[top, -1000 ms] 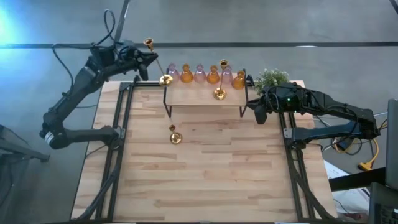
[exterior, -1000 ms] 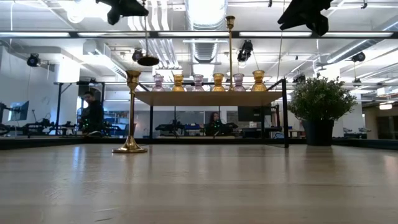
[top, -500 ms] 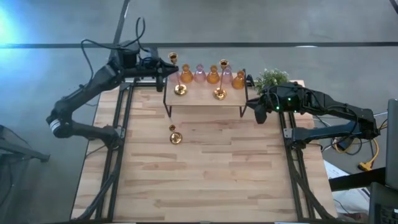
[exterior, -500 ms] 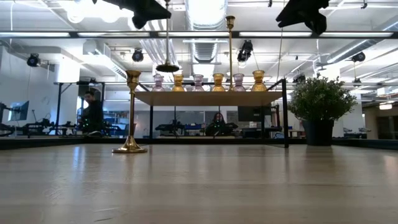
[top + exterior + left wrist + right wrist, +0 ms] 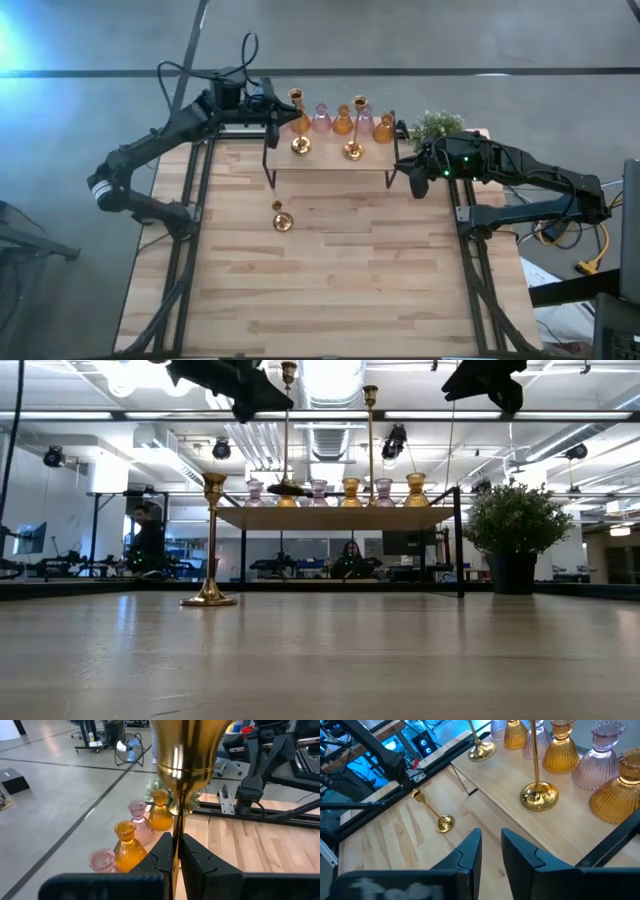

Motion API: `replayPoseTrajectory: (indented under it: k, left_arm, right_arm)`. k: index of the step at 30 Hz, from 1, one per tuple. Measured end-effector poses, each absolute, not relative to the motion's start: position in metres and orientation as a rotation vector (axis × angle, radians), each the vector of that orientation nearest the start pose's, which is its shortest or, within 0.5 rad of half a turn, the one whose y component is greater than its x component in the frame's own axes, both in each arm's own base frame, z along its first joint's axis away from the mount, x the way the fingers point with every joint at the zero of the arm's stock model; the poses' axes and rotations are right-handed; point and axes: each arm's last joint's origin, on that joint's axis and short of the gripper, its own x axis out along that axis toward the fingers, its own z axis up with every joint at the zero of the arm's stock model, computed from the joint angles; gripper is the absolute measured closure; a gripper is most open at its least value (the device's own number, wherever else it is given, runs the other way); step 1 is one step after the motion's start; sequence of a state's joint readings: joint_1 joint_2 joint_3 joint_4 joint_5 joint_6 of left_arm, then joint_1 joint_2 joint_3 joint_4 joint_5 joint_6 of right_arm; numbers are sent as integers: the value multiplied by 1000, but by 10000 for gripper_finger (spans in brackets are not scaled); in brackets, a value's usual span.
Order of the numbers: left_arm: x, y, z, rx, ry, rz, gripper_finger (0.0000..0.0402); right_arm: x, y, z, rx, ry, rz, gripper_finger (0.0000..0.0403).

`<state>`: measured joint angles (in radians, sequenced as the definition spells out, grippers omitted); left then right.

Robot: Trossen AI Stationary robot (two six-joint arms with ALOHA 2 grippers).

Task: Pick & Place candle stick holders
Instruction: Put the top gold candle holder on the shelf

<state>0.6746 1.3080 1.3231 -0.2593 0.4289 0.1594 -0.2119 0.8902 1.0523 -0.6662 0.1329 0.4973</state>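
Gold candlestick [image 5: 184, 780] sits clamped by its stem in the left claw [image 5: 176, 851], a grip the high view shows.

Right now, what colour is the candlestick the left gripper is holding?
Shiny gold. The candlestick clamped in the left gripper shows best in the left wrist view.

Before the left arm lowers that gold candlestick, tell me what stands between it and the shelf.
Nothing visible. The left gripper holds the gold candlestick over bare shelf; the glass holders stand behind it.
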Motion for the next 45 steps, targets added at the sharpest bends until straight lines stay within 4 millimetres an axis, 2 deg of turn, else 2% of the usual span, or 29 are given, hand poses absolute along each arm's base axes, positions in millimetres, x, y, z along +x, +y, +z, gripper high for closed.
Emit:
replayPoseTrajectory:
  k: [11, 22, 33, 45]
  left_arm:
    - [248, 181, 383, 36, 260, 192, 384]
    - [259, 190, 377, 42, 223, 171, 384]
    - [261, 191, 376, 52, 217, 163, 384]
    - [263, 192, 357, 46, 187, 161, 384]
  right_arm:
    - [166, -40, 361, 501, 413, -457, 329]
    - [166, -40, 361, 498, 416, -456, 328]
    - [166, -40, 361, 491, 417, -454, 336]
    - [166, -40, 360, 491, 418, -454, 325]
